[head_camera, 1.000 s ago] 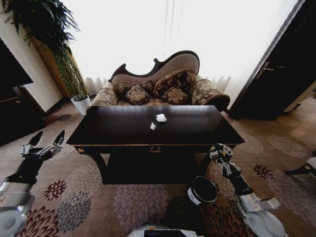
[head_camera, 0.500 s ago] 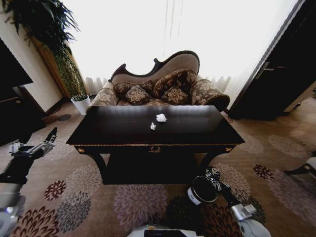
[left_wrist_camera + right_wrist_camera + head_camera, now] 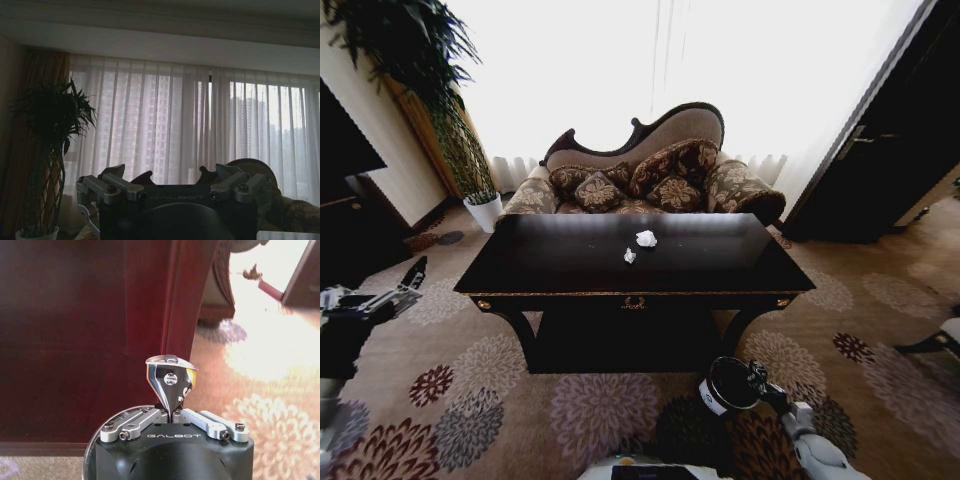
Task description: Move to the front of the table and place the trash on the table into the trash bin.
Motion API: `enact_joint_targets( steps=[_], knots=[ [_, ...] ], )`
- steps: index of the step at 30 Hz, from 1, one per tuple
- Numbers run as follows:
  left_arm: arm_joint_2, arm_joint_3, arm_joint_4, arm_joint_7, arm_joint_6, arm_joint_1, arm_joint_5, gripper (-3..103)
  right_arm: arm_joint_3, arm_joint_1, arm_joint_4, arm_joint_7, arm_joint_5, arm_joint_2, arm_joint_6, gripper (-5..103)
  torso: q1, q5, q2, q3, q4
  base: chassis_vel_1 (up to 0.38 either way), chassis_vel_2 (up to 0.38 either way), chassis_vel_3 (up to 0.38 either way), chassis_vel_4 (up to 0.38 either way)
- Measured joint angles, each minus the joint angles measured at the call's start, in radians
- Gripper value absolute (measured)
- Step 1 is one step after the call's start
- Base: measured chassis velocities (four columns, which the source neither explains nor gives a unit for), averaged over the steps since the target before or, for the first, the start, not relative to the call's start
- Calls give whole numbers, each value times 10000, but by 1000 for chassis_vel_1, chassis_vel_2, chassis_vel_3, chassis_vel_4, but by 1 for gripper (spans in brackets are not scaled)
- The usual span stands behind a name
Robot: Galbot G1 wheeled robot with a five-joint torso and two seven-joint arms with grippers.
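While pinched in the right tool (image 3: pixel 171 416), shiny lump (image 3: pixel 170 381) beside trash bin (image 3: pixel 728 385).

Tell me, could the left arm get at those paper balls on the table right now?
Probably not without moving closer. The left gripper is held high beside the table's left end, while the paper balls lie mid-top, well away. Nothing blocks the way across the top.
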Motion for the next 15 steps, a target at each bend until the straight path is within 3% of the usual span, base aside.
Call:
enact_joint_targets(
  steps=[3, 15],
  knots=[
    [-11, -8, -28, -1, 9, 165, -56, 100, -378, 633, -495, 79, 572, 273, -389, 0, 0, 2, 0, 0, -1, 0, 0, 0, 0],
    [-81, 108, 19, 5, 19, 281, 51, 100, -559, 1103, -1222, 105, 168, 796, -636, 0, -1, -1, 0, 0, -1, 0, 0, 0, 0]
  ],
)
